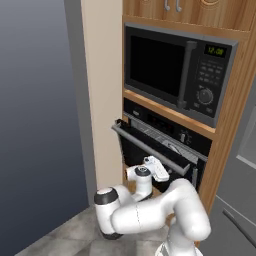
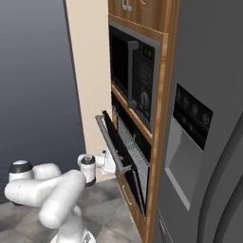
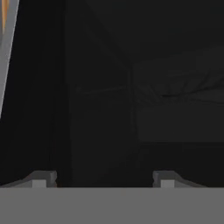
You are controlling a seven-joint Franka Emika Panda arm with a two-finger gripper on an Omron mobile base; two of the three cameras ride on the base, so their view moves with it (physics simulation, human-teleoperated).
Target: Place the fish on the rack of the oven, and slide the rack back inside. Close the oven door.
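Note:
The black oven (image 1: 167, 126) sits in wood cabinetry under the microwave. Its drop-down oven door (image 1: 136, 152) stands almost upright, ajar by a narrow gap at the top, with the silver bar handle (image 1: 150, 148) running along its upper edge. Through that gap in the right base view I see the wire rack (image 2: 131, 148) inside the cavity. The fish is hidden. My gripper (image 3: 105, 181) is right up against the door's dark outer glass below the handle, its fingertips (image 3: 41, 178) apart with nothing between them; the white hand (image 1: 156, 169) shows just under the bar.
A black microwave (image 1: 175, 70) with keypad and dial is above the oven. A tall grey fridge (image 2: 204, 123) stands close on the right. A beige cabinet side panel (image 1: 102, 100) and a grey wall lie to the left, with open tiled floor (image 1: 60, 235) below.

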